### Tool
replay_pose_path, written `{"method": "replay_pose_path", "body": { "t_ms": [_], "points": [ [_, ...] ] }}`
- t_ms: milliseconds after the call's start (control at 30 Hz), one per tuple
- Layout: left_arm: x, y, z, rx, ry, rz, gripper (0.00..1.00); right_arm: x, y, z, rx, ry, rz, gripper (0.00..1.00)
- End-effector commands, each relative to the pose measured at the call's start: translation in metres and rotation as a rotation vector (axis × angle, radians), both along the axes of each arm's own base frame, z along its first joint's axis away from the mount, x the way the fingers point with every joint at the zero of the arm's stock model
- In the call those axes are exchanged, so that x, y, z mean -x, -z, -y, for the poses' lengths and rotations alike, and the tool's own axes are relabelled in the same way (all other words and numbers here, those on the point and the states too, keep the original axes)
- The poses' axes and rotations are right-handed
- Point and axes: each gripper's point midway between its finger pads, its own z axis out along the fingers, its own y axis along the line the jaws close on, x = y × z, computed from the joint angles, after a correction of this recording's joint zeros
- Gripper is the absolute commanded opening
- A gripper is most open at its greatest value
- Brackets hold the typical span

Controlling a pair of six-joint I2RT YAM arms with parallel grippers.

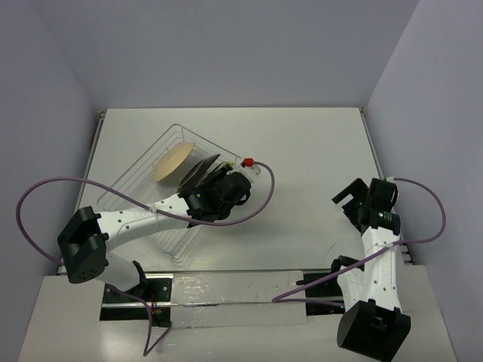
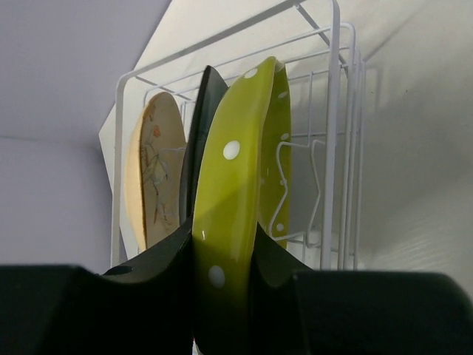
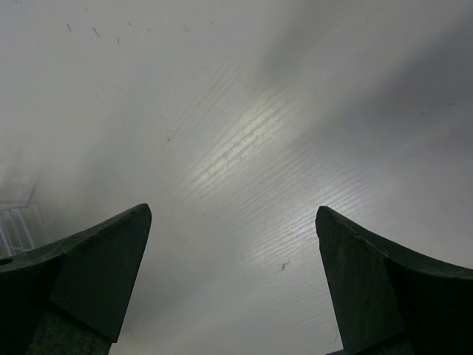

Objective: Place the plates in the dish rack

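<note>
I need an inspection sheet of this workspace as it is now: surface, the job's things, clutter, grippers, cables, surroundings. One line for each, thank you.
Surface: white table, faintly ribbed under the right arm.
Job's things: dish rack on the left part of the table; cream floral plate and dark teal plate stand on edge in it; yellow-green dotted plate on edge beside the dark one, whether seated cannot be told.
Clutter: nothing seen.
Grippers: left gripper shut on the dotted plate; right gripper open, empty, above the table.
Cables: purple cable loops from each arm; red connector by the left wrist.
Surroundings: plain pale walls on three sides.
</note>
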Motion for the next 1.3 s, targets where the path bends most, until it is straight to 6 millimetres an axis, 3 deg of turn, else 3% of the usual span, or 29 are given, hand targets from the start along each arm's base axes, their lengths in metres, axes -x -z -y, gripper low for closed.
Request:
{"method": "replay_pose_path", "body": {
  "t_ms": [0,67,133,167,233,367,467,700,833,1000,1067,1200,1267],
  "points": [
    [-0.001,0.001,0.010,0.058,-0.009,0.004,0.00,-0.007,-0.005,-0.002,0.018,-0.032,0.041,1.00],
    [0.000,0.007,0.012,0.054,0.000,-0.006,0.17,-0.007,-0.005,-0.003,0.017,-0.039,0.039,1.00],
    [-0.001,0.008,0.014,0.057,0.000,-0.007,0.46,-0.007,-0.004,-0.004,0.016,-0.044,0.036,1.00],
    [-0.001,0.008,0.014,0.060,0.000,-0.010,0.55,-0.007,-0.004,-0.005,0.017,-0.046,0.036,1.00],
    [-0.001,0.006,0.015,0.069,0.000,-0.010,0.68,-0.007,-0.004,-0.006,0.018,-0.053,0.037,1.00],
    [-0.001,0.002,0.019,0.090,0.013,-0.011,0.81,-0.007,-0.004,-0.008,0.021,-0.063,0.037,1.00],
    [0.000,-0.007,0.024,0.120,0.029,-0.018,0.90,-0.007,-0.004,-0.011,0.018,-0.075,0.038,1.00],
    [0.006,-0.035,0.044,0.242,0.113,-0.046,0.94,-0.008,-0.009,-0.015,0.019,-0.098,0.060,1.00],
    [0.014,-0.082,0.059,0.388,0.179,-0.050,0.99,-0.012,-0.018,-0.018,0.015,-0.118,0.091,1.00],
    [0.035,-0.167,0.079,0.720,0.335,-0.021,0.99,-0.016,-0.030,-0.016,0.038,-0.124,0.125,1.00],
    [0.026,-0.195,0.061,0.868,0.264,0.061,0.99,-0.016,-0.035,-0.012,0.063,-0.114,0.135,1.00],
    [-0.019,-0.218,0.000,1.068,-0.003,0.138,1.00,-0.014,-0.039,-0.007,0.087,-0.094,0.139,1.00],
    [-0.053,-0.205,-0.056,1.133,-0.214,0.152,0.99,-0.013,-0.042,-0.006,0.093,-0.087,0.147,1.00]
  ]
}}
